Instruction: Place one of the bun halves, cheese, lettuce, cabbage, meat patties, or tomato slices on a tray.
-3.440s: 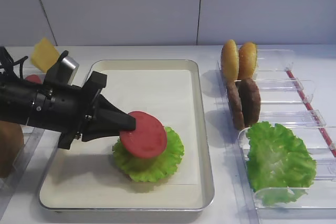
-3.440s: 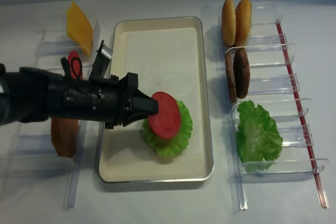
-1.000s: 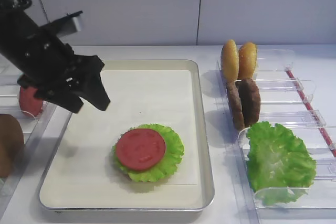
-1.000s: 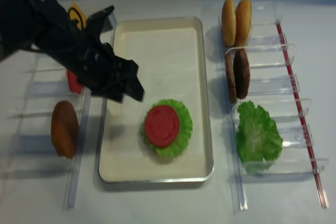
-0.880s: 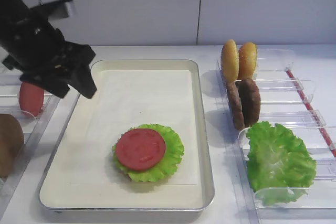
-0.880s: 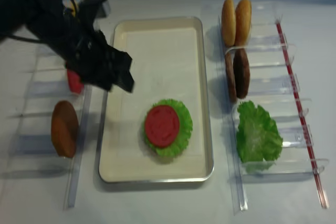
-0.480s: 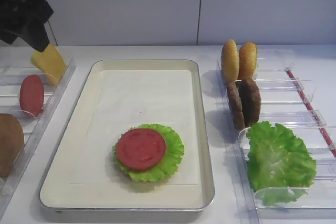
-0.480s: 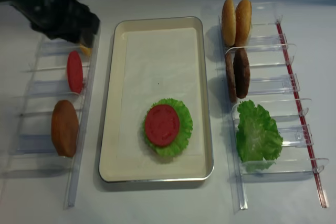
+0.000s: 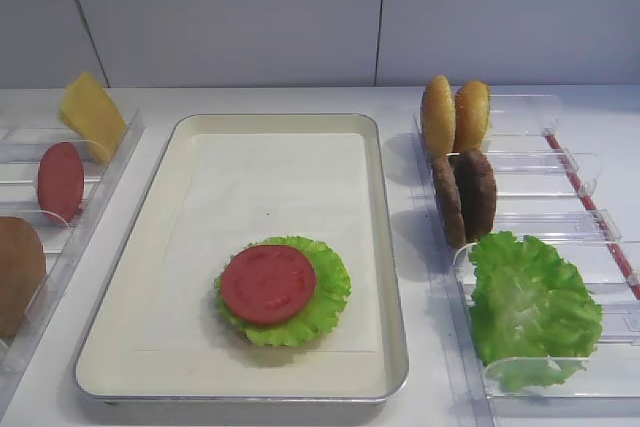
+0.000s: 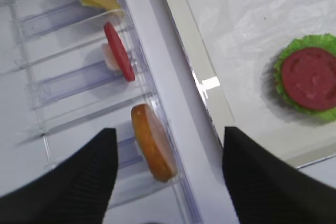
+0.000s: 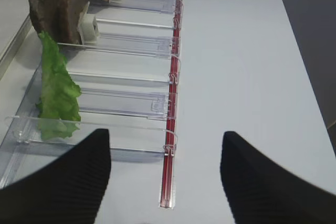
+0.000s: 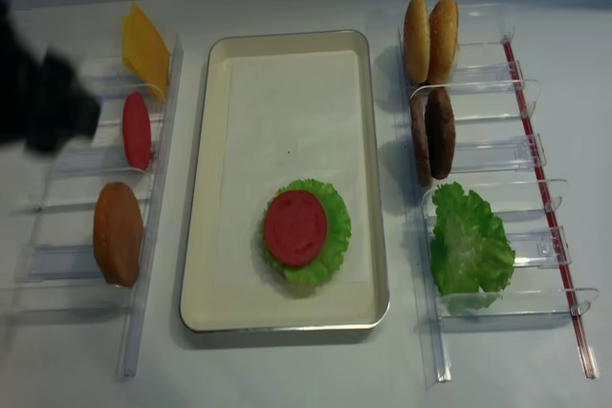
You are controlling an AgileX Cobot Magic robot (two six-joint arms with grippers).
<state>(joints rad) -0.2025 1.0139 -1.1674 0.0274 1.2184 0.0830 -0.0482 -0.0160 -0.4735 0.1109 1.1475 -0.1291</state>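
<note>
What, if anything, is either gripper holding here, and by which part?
Nothing is held. The left gripper and right gripper both stand open and empty; a tomato slice lies released on the tray.

Both wrist views show matte black, finely ribbed fingers (image 11: 58, 182) with rounded edges on the right hand (image 11: 165, 182); the left hand (image 10: 165, 177) matches, finely ribbed too.

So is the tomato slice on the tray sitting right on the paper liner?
No, the tomato slice lies on a green leaf, which rests on the tray liner.
</note>
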